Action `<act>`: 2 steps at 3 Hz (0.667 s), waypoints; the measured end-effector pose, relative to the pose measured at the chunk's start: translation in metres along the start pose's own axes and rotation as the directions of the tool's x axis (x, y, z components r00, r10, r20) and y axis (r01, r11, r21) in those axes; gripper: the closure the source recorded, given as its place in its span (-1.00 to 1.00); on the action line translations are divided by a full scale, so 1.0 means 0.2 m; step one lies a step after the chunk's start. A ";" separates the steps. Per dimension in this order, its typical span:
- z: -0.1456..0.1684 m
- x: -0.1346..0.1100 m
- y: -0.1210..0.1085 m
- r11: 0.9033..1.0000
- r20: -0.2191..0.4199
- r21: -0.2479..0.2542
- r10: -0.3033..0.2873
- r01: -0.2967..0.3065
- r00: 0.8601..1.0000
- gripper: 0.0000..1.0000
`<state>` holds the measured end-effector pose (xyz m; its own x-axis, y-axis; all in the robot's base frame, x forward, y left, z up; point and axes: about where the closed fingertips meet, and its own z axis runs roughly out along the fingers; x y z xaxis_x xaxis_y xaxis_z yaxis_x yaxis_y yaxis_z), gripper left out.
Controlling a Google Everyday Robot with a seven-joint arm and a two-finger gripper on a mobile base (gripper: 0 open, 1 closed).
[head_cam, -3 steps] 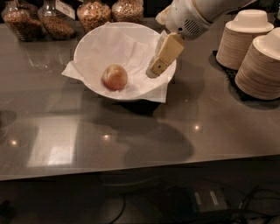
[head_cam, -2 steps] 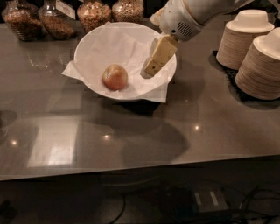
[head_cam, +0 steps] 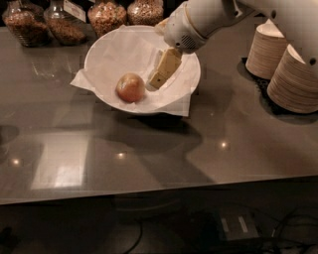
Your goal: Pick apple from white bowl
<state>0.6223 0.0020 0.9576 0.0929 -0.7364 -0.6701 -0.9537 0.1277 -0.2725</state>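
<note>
Approach step: gripper (head_cam: 160, 77) inside bowl (head_cam: 107, 54), just right of apple (head_cam: 130, 88), not touching. Its grip state: open. Next, I judge: straddle apple, close.

Glossy grey countertop (head_cam: 149, 168), small light glints (head_cam: 223, 145), cables (head_cam: 285, 237) on dark floor (head_cam: 59, 228)

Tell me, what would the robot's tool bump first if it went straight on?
Probably the paper lining the white bowl, just beside the apple. The tool sits inside the bowl, slanting down-left; depth is unclear, so the apple could come first.

Snack counter (head_cam: 149, 149): food jars (head_cam: 107, 15) behind tool (head_cam: 158, 79)
</note>
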 end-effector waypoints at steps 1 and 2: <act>0.12 0.01 -0.03 1.000 0.017 -0.011 -0.001 0.001 1.000 -0.63; 0.21 0.03 -0.04 1.000 0.029 -0.022 0.003 -0.002 1.000 -0.32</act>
<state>0.6430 0.0242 0.9263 0.0981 -0.7166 -0.6905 -0.9601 0.1145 -0.2553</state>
